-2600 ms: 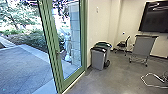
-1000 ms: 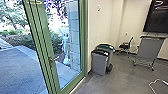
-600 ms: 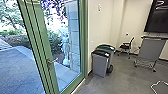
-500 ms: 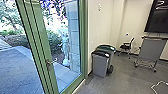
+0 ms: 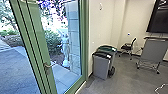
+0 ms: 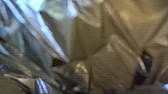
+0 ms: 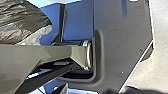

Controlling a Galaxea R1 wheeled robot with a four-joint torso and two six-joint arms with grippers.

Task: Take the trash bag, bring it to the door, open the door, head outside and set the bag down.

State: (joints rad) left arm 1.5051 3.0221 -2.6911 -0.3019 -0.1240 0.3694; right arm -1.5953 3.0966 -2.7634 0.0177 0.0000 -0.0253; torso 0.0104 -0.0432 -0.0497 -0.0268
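The trash bag, dark and glossy, lies in folds right up against the left wrist camera. Part of the same crinkled bag shows in the right wrist view, beyond the robot's own bar and plate. In the head view the green-framed glass door stands with its lever handle at the left of centre. Paving and plants are visible through its glass. How the fingers of either gripper stand cannot be made out.
Two grey bins, one with a black lid and one with a green lid, stand by the wall right of the door frame. Farther right are a chair, a wheeled stand and a wall screen. Part of a silver tube frame shows at the bottom right.
The head camera's view has shifted, with the bins, chair and stand now farther right and the door handle farther left and lower. The door itself has also moved.
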